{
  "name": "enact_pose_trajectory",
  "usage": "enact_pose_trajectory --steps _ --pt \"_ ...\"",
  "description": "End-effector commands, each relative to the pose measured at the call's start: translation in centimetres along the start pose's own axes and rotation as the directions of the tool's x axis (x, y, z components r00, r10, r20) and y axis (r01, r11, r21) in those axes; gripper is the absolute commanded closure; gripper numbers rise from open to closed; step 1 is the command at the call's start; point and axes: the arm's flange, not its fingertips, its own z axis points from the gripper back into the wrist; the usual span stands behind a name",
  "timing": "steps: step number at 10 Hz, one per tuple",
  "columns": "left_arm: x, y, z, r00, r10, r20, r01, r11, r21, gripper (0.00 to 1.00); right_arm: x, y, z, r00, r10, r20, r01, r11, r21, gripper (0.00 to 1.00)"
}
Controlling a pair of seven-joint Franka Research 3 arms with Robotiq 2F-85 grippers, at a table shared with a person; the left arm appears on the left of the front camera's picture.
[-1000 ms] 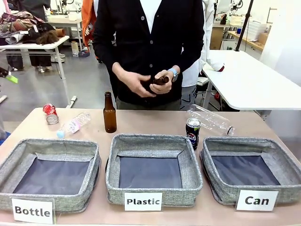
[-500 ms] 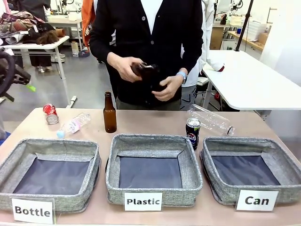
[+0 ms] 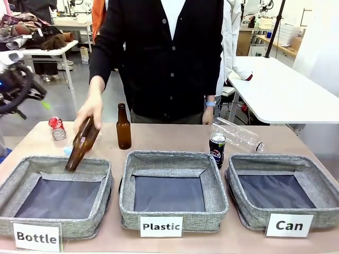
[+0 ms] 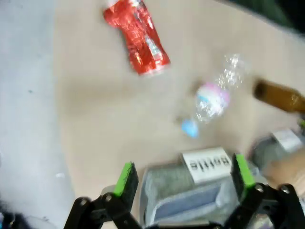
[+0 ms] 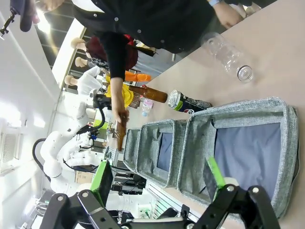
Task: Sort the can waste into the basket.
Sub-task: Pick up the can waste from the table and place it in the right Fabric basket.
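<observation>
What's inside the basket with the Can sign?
The Can basket holds nothing visible, just dark lining; its near wall hides the floor's front strip.

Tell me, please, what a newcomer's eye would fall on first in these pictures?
First, the person's hand holding a brown bottle tilted over the far rim of the basket signed Bottle, on the left. Then the two cans, both outside the basket signed Can on the right: the red can at the far left, the dark can upright just beyond that basket's far left corner.
</observation>
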Motion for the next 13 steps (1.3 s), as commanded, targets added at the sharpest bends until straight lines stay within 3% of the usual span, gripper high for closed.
enact_pose_trajectory --steps 1,2,3,5,6,7,10,13 --pt "-4.3 6.5 9.1 0.997 -0.051 -0.051 0.042 0.987 -0.156 0.00 0.5 0.4 0.1 1.000 -0.012 0.015 0.012 1.000 0.018 0.00" --pt "-7.8 10.4 12.0 0.994 -0.085 -0.072 0.069 0.976 -0.205 0.00 0.5 0.4 0.1 1.000 -0.012 0.015 0.012 1.000 0.018 0.00" --pt "-11.3 13.7 13.5 0.976 -0.190 -0.112 0.150 0.944 -0.293 0.00 0.5 0.4 0.1 1.000 -0.012 0.015 0.012 1.000 0.018 0.00" --pt "-17.2 18.8 14.8 0.958 -0.288 0.010 0.256 0.833 -0.491 0.00 0.5 0.4 0.1 1.000 -0.012 0.015 0.012 1.000 0.018 0.00" --pt "-19.4 20.8 14.9 0.947 -0.308 0.091 0.305 0.776 -0.553 0.00 0.5 0.4 0.1 1.000 -0.012 0.015 0.012 1.000 0.018 0.00" --pt "-21.3 22.3 14.6 0.944 -0.297 0.146 0.325 0.751 -0.575 0.00 0.5 0.4 0.1 1.000 -0.012 0.015 0.012 1.000 0.018 0.00" --pt "-22.7 23.3 14.2 0.955 -0.253 0.158 0.297 0.761 -0.576 0.00 0.5 0.4 0.1 1.000 -0.012 0.015 0.012 1.000 0.018 0.00" --pt "-19.0 20.1 13.9 0.968 -0.233 0.096 0.248 0.809 -0.534 0.00 0.5 0.4 0.1 1.000 -0.012 0.015 0.012 1.000 0.018 0.00"
